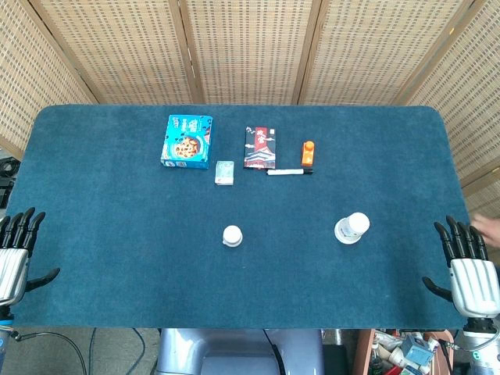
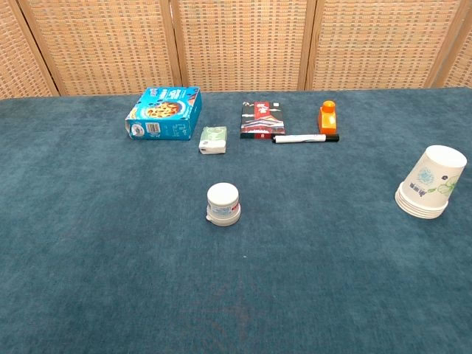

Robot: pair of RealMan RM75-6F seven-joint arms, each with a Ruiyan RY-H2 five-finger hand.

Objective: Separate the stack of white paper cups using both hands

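Note:
A stack of white paper cups [image 1: 351, 228] stands upside down on the blue table, right of centre; in the chest view the stack [image 2: 431, 184] shows a green print and several nested rims at its base. My left hand [image 1: 16, 254] hovers above the table's left edge, fingers spread and holding nothing. Over at the right edge is my right hand [image 1: 469, 269], likewise spread and empty. Both hands are far from the cups. Neither hand shows in the chest view.
A small white jar [image 1: 232, 235] stands at the table's middle. Along the back lie a blue snack box [image 1: 187, 141], a small green packet [image 1: 224, 173], a dark red-and-black packet [image 1: 260, 148], a black marker [image 1: 290, 171] and an orange object [image 1: 308, 152].

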